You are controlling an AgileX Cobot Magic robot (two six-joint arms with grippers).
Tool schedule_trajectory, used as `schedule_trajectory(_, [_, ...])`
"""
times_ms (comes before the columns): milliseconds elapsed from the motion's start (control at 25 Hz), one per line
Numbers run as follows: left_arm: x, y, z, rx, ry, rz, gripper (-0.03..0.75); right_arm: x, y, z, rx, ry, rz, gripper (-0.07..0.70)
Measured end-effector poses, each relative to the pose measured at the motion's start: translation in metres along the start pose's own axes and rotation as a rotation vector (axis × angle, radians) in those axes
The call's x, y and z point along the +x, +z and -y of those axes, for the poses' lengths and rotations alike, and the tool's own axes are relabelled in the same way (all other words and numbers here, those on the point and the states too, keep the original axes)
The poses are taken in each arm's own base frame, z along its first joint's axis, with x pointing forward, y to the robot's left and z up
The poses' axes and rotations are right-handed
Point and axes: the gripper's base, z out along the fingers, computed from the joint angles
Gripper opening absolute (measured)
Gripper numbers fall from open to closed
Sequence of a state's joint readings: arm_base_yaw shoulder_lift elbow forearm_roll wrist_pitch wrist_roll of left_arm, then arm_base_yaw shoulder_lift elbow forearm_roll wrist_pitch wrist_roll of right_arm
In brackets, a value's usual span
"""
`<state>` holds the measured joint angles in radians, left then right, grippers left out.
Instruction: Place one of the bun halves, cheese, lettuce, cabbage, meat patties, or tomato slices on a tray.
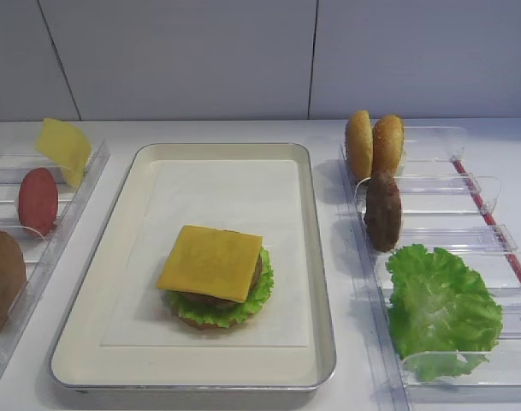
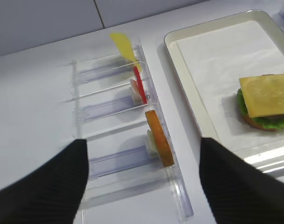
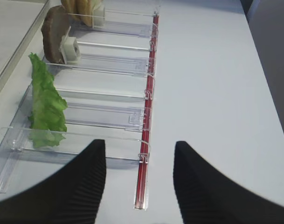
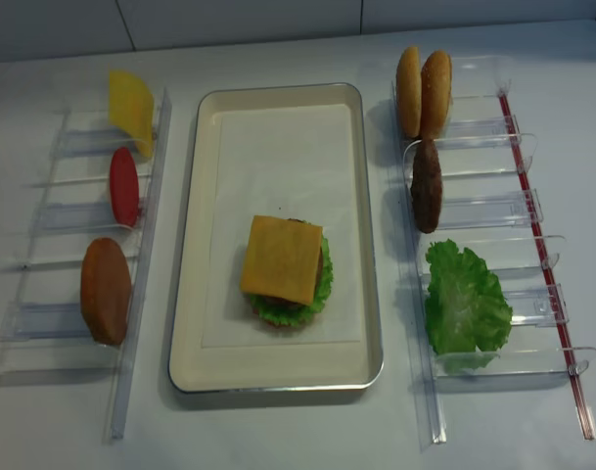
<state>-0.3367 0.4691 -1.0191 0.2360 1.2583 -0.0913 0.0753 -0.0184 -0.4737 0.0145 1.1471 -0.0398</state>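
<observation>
On the cream tray (image 1: 217, 150) (image 4: 278, 90) the orange cheese (image 1: 210, 261) (image 4: 283, 258) (image 2: 267, 94) tops a stack of patty, lettuce leaf (image 1: 256, 295) and bun base. My left gripper (image 2: 142, 142) hangs open and holds nothing, above the left rack, where a bun half (image 2: 159, 137) (image 4: 106, 290) and a tomato slice (image 2: 139, 84) (image 4: 123, 186) stand on edge. My right gripper (image 3: 139, 144) is open and holds nothing, over the near end of the right rack. That rack holds lettuce (image 3: 46, 105) (image 4: 462, 305), a meat patty (image 3: 52, 39) (image 4: 427, 184) and two bun halves (image 4: 422, 91). Neither gripper shows in the overhead views.
A paler curled yellow slice (image 4: 131, 110) (image 2: 124, 46) stands at the far end of the left rack. Both racks are clear plastic with upright dividers; a red strip (image 3: 148, 107) (image 4: 542, 245) runs along the right rack's outer side. A white wall is behind.
</observation>
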Motion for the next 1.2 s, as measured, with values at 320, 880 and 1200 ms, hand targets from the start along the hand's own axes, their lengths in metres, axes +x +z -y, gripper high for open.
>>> schedule_trajectory(320, [0.064, -0.012, 0.004, 0.084, -0.011, 0.079, 0.458, 0.000, 0.000, 0.000, 0.002, -0.001, 0.000, 0.368])
schedule_trajectory(880, [0.135, 0.035, 0.029, 0.253, 0.034, 0.000, 0.458, 0.000, 0.000, 0.000, 0.002, 0.000, 0.000, 0.368])
schedule_trajectory(1200, [0.135, 0.041, 0.028, 0.224, 0.015, 0.016, 0.441, 0.000, 0.000, 0.000, 0.002, 0.000, 0.000, 0.368])
